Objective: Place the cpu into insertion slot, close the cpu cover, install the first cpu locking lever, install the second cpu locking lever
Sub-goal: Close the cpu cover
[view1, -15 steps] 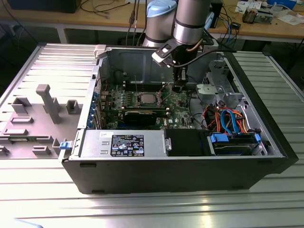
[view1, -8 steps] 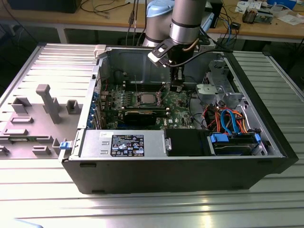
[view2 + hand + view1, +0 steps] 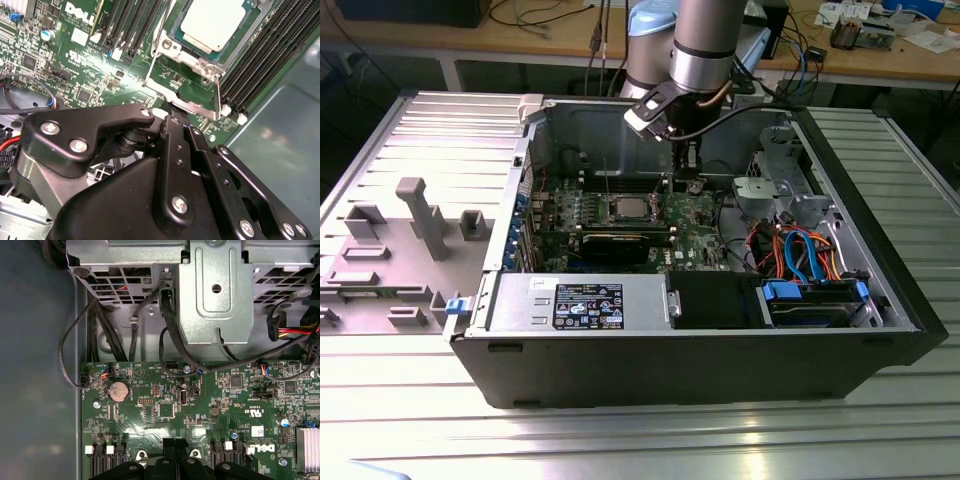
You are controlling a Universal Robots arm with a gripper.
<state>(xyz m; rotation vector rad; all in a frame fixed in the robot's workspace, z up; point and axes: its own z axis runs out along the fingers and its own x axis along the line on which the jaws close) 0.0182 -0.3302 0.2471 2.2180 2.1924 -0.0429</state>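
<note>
**cpu (image 3: 212, 22), the small flat square chip with a silvery-grey metal top, is seated**

The cpu is seen lying flat in the insertion slot (image 3: 206, 70), the square metal-rimmed socket on the green motherboard (image 3: 220, 405), so the first step is judged done. In the exterior view the cpu (image 3: 630, 208) is found near the middle of the board, low inside the open dark-grey computer case (image 3: 670, 370).

The cpu cover (image 3: 195, 107), a thin square silvery metal frame with a cut-out centre, appears to be raised off the socket on its hinge, though the angle is poor and this is not certain. Green board is seen through its opening. Its free edge is found right at the tip of the black linkage gripper (image 3: 177, 117). The fingers are seen closed against each other, and nothing can be made out between them. The same closed pair is shown in the first wrist view (image 3: 176, 450).

From the gripper, the cpu lies straight ahead, beyond the cover's free edge, and that edge runs crosswise to the line of the fingers. In the exterior view the gripper (image 3: 685, 175) is held above the board, and the cpu lies lower and towards the exterior view's left of it. Being square, the chip offers no long axis.

One cpu, one insertion slot, one cpu cover and one gripper are counted. Two banks of long black memory slots (image 3: 255, 60) flank the socket, and one round silver coin battery (image 3: 119, 390) is seen on the board.
</note>
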